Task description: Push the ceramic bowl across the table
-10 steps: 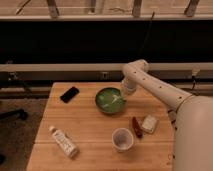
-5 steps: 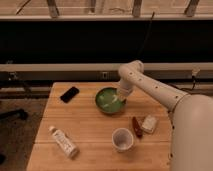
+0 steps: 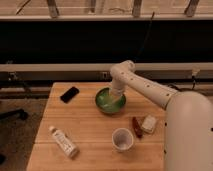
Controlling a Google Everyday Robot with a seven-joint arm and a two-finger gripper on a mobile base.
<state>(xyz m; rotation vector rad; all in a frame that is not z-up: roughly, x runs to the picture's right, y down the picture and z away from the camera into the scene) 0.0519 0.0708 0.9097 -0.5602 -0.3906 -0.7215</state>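
The gripper [image 3: 116,96] is at the end of the white arm [image 3: 145,88] and it reaches down into the right part of the ceramic bowl [image 3: 104,102]; if it is spread apart or closed together, I cannot tell. The bowl is green and it stands on the far middle part of the table [image 3: 85,120], near the far edge. A black phone [image 3: 69,94] lies to the left of the bowl, apart from it. Nearer to the camera there is a whitish cup [image 3: 122,138], upright, and just beside it on the right a dark red object [image 3: 136,127] and a small white packet [image 3: 149,123]. A white bottle [image 3: 63,141] lies on its side at the near left of the table.
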